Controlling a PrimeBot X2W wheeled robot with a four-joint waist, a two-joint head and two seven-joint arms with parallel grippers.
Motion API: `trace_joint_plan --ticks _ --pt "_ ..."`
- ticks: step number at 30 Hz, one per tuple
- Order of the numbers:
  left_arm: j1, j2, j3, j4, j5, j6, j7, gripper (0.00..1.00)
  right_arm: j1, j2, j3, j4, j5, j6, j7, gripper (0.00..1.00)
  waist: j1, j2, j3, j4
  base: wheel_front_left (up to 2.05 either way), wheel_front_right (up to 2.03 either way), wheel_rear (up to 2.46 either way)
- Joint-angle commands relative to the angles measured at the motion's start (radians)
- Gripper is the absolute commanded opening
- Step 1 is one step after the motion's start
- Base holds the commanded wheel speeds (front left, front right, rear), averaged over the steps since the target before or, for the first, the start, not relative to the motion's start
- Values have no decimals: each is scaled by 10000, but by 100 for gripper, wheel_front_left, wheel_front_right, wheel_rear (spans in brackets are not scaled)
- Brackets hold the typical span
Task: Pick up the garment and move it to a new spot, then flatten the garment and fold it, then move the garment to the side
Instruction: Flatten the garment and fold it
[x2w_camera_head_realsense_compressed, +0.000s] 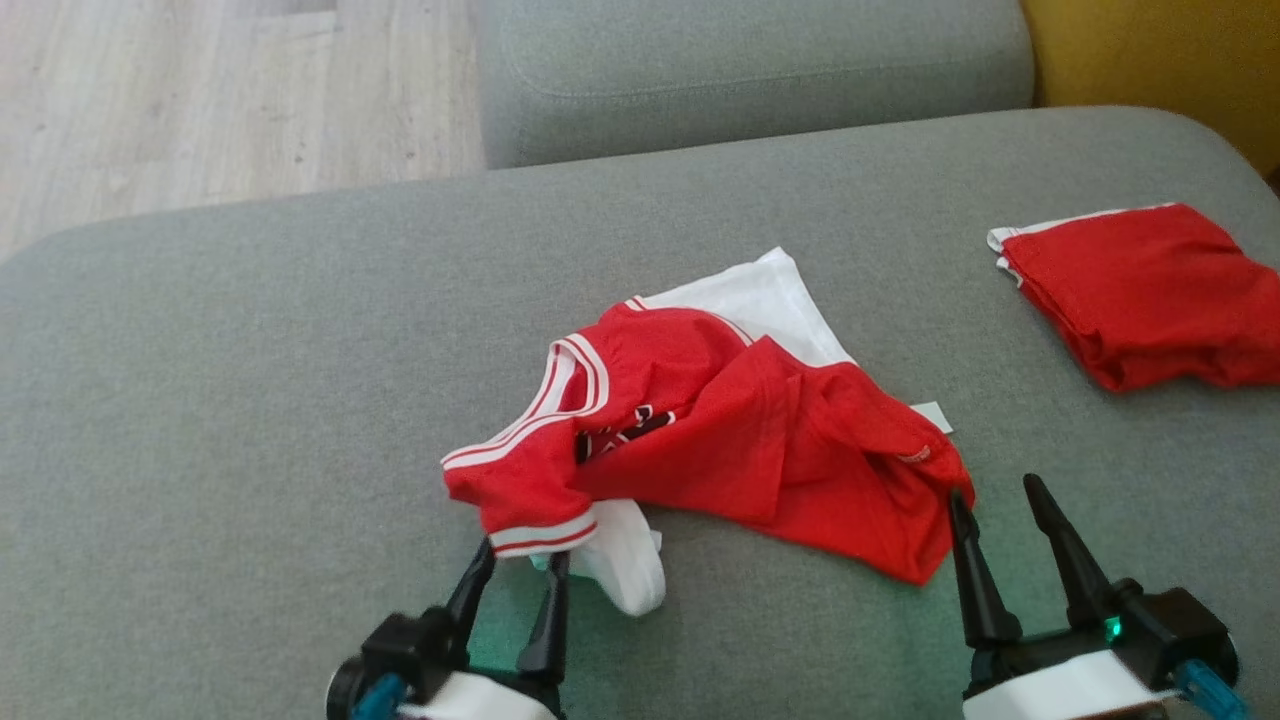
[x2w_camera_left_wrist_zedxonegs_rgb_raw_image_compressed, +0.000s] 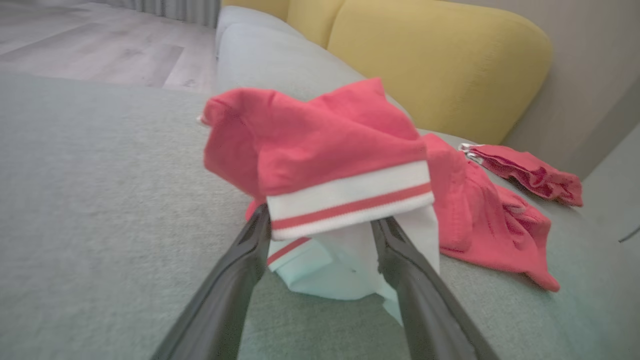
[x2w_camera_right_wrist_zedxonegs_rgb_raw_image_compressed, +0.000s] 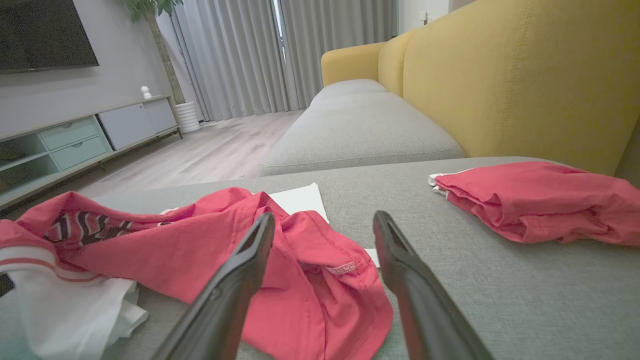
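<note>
Head view: garment (x2w_camera_head_realsense_compressed: 740, 440), a red jersey with white trim and white panels, lies crumpled at the centre of the grey sofa seat (x2w_camera_head_realsense_compressed: 250, 400). Not flat, not folded. The red body is bunched toward 4 o'clock, a white panel sticks out at 12 o'clock, and the collar opening is at 9 o'clock. A dark print shows partly in the folds.

Left gripper (x2w_camera_head_realsense_compressed: 523, 552) is at 7 o'clock of the pile, jaws spread wide, nothing pinched. In the left wrist view the striped cuff (x2w_camera_left_wrist_zedxonegs_rgb_raw_image_compressed: 350, 200) drapes over both fingertips and white cloth hangs in the gap between the fingers. The cloth touches them but isn't clamped.

Right gripper (x2w_camera_head_realsense_compressed: 993, 488) is at 5 o'clock of the pile, jaws wide apart, empty. Its left fingertip sits right at the red hem; can't tell if it's touching. The other finger is over bare cushion. In the right wrist view the hem with a small white label (x2w_camera_right_wrist_zedxonegs_rgb_raw_image_compressed: 342, 268) lies just ahead of the gap between the fingers.

Second red garment (x2w_camera_head_realsense_compressed: 1150, 295), folded, is at 2 o'clock on the seat, well apart from the pile and near the yellow backrest (x2w_camera_head_realsense_compressed: 1150, 60). Another grey cushion (x2w_camera_head_realsense_compressed: 750, 70) is at 12 o'clock, wood floor (x2w_camera_head_realsense_compressed: 200, 100) at 10 o'clock.
</note>
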Motion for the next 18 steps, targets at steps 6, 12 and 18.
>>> trace_joint_plan --ticks 6,12,18 --pt "-1267 125 392 758 352 -520 -53 100 -557 -444 372 -426 218 -7 -65 100 0 -1 193 -204 0 0 0" --pt "-1894 41 -475 682 244 -979 -53 0 -653 -590 409 -465 260 -7 -65 100 0 -1 204 -500 0 0 0" --pt "-3044 275 -3186 276 -735 -997 409 0 -618 -506 497 -380 286 -7 -65 100 0 -1 -50 -800 0 0 0"
